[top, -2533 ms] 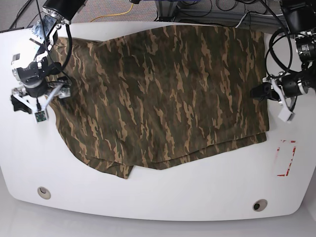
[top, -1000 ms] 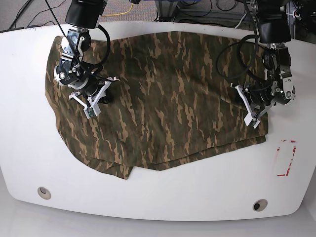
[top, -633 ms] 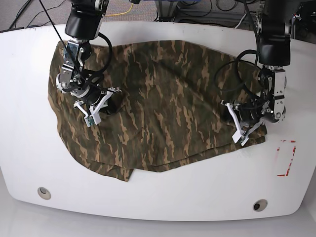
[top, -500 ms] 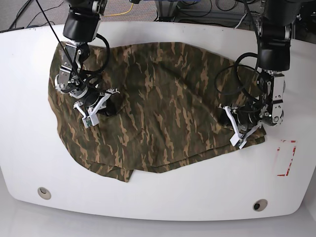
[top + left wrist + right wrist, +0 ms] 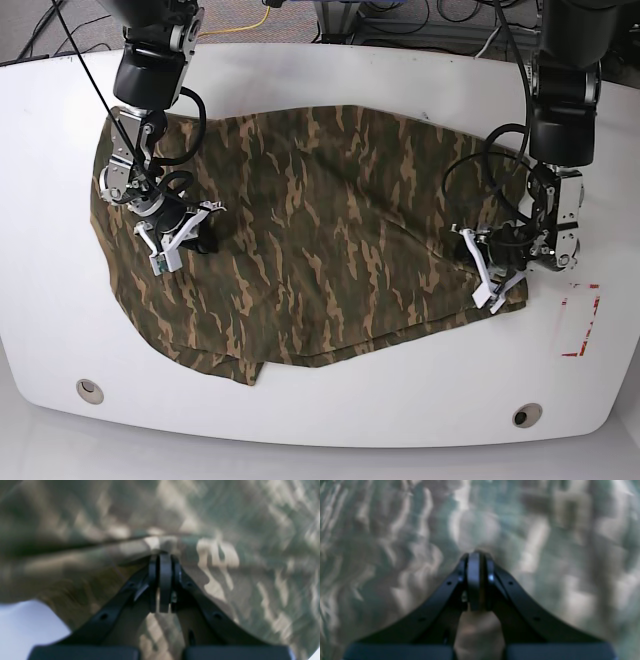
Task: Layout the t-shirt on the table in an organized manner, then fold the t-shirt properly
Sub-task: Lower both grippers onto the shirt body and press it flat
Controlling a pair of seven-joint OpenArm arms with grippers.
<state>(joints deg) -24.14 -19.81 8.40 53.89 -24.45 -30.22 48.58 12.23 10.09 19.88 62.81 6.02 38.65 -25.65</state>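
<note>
The camouflage t-shirt (image 5: 320,230) lies spread over the white table (image 5: 400,400), wrinkled, with a doubled flap at its near left corner. My right gripper (image 5: 192,236) sits low on the shirt's left part, shut on a pinch of cloth. In the right wrist view the jaws meet at the tip (image 5: 476,554) with t-shirt fabric (image 5: 395,542) all around. My left gripper (image 5: 488,268) is at the shirt's right edge, shut on a raised fold (image 5: 162,556). T-shirt cloth (image 5: 237,555) fills the left wrist view, which also shows bare table (image 5: 22,630).
A small red rectangular outline (image 5: 580,320) is marked on the table right of the shirt. Two round holes (image 5: 89,389) (image 5: 526,415) sit near the front edge. Cables and equipment lie behind the table's far edge.
Both grippers have moved toward the front of the table, dragging the shirt with them. Its far edge has pulled away from the table's back edge.
</note>
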